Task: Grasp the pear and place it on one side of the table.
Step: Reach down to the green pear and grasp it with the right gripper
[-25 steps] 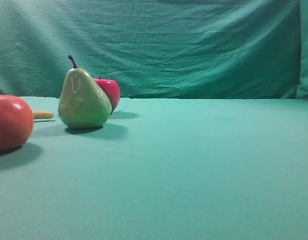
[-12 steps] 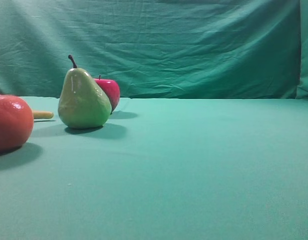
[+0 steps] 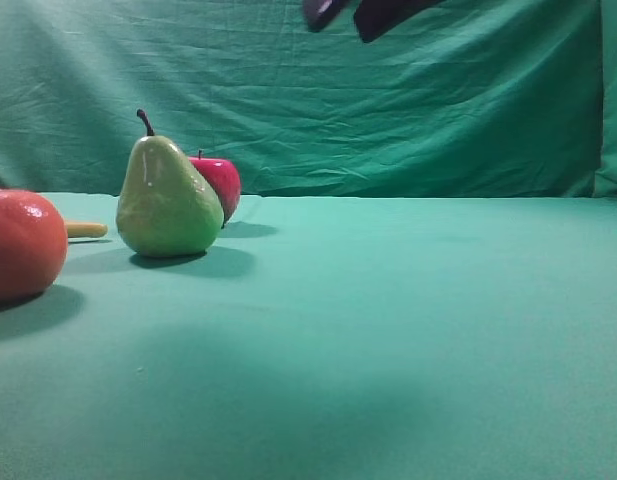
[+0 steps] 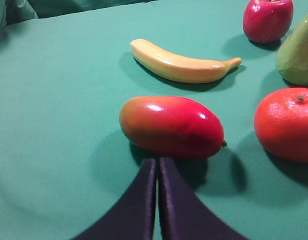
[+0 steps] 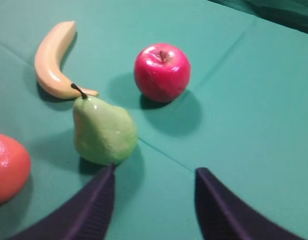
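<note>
Right tool [image 5: 154, 200] hung spread above pear [image 5: 104, 131], left tool [image 4: 157, 200] pressed together; I feared nudging the apple [image 5: 161, 72] or toppling the pear.

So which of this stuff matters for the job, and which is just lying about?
Job: pear, table, right claw, open above the pear.
Lying about: apple, banana, tomato-like fruit, mango.

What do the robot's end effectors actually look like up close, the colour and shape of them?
Both are dark purplish-black with a smooth matte surface. The left end effector has two broad fingers narrowing to thin tips. The right end effector has the same curved, blade-like fingers. No cables, markings or logos show; the arms themselves are out of view.
</note>
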`<act>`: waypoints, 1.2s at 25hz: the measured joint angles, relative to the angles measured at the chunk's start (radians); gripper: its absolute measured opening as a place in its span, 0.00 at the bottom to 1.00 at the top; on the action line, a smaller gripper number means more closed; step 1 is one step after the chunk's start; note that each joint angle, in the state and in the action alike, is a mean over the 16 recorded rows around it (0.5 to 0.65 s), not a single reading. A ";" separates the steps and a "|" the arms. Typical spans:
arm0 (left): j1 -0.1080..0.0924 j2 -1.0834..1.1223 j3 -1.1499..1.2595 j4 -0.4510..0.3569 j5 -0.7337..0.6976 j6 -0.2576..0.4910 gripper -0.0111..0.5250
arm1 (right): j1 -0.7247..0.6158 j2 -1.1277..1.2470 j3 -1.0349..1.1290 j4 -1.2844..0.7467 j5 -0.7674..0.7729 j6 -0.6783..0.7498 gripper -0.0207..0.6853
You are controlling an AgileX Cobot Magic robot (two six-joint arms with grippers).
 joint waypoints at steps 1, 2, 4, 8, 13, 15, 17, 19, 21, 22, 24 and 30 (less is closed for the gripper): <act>0.000 0.000 0.000 0.000 0.000 0.000 0.02 | 0.007 0.025 -0.025 0.000 0.007 -0.001 0.92; 0.000 0.000 0.000 0.000 0.000 0.000 0.02 | 0.013 0.051 -0.050 0.000 0.015 -0.002 0.94; 0.000 0.000 0.000 0.000 0.000 0.000 0.02 | 0.022 0.100 -0.097 0.000 0.028 -0.004 0.97; 0.000 0.000 0.000 0.000 0.000 0.000 0.02 | 0.031 0.195 -0.182 0.000 0.049 -0.006 0.98; 0.000 0.000 0.000 0.000 0.000 0.000 0.02 | 0.031 0.302 -0.261 0.000 0.055 -0.007 0.98; 0.000 0.000 0.000 0.000 0.000 0.000 0.02 | 0.028 0.337 -0.283 -0.001 0.052 -0.007 0.97; 0.000 0.000 0.000 0.000 0.000 0.000 0.02 | 0.023 0.369 -0.301 -0.001 0.047 -0.008 0.95; 0.000 0.000 0.000 0.000 0.000 0.000 0.02 | 0.016 0.395 -0.314 -0.001 0.041 -0.008 0.93; 0.000 0.000 0.000 0.000 0.000 0.000 0.02 | 0.007 0.415 -0.323 -0.001 0.034 -0.008 0.90; 0.000 0.000 0.000 0.000 0.000 0.000 0.02 | 0.002 0.423 -0.327 -0.001 0.032 -0.008 0.89; 0.000 0.000 0.000 0.000 0.000 0.000 0.02 | -0.008 0.432 -0.331 -0.002 0.029 -0.008 0.86; 0.000 0.000 0.000 0.000 0.000 0.000 0.02 | -0.046 0.409 -0.336 -0.002 0.035 -0.010 0.77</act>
